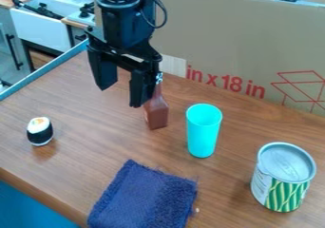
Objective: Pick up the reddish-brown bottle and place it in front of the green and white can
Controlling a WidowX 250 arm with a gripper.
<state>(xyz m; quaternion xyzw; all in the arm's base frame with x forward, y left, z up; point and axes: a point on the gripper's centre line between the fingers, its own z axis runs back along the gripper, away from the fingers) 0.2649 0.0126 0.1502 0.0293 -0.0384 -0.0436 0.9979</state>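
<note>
The black gripper [120, 97] hangs over the upper left part of the wooden table, its two fingers spread apart with nothing between them. Partly behind its right finger stands a brown bottle [156, 113], upright. A turquoise cup [204, 131] stands to the right of the bottle. Farther right is a metal can [283, 177] with a green and white striped label. A sushi roll [40, 132], black with a white top, sits at the left. In front lies a dark blue cloth [147, 198].
A large cardboard panel [222, 42] with red print stands along the table's back edge. The wooden table [95, 146] has a blue-grey strip [47, 69] along its upper left edge. Beyond that edge is a white sink unit [41, 30].
</note>
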